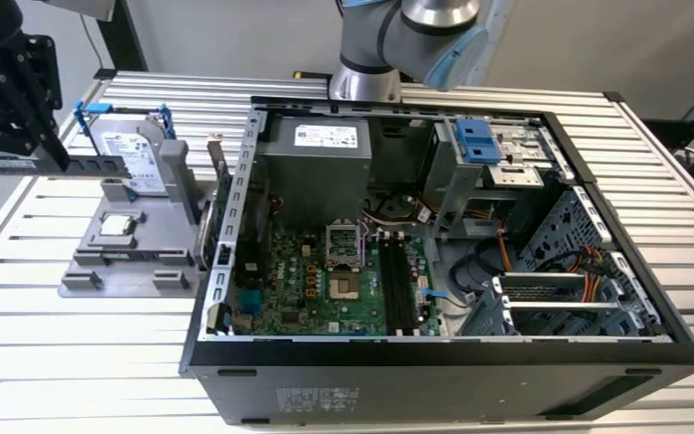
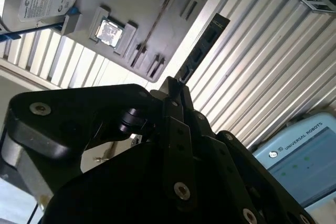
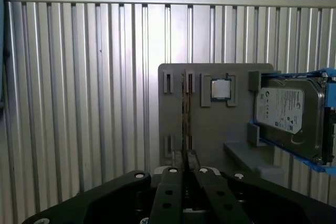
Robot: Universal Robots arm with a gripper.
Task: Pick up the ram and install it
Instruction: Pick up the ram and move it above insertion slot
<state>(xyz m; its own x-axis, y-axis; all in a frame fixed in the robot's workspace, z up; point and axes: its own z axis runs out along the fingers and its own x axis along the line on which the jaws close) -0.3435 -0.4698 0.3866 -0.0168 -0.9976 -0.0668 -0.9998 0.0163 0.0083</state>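
Ram [image 2: 203, 44] pinched in hand [image 2: 175, 88], edge clear above gray holder [image 2: 131, 3].

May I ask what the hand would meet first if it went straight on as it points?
Probably the grey holder, touched first by the ram the hand grips; depth is unclear.

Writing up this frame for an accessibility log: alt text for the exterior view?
A black gripper holds the dark ram above a gray holder at the exterior view's left, where a hard drive and a processor sit. Beside it on the slatted table lies an open computer case, motherboard and black slots exposed.
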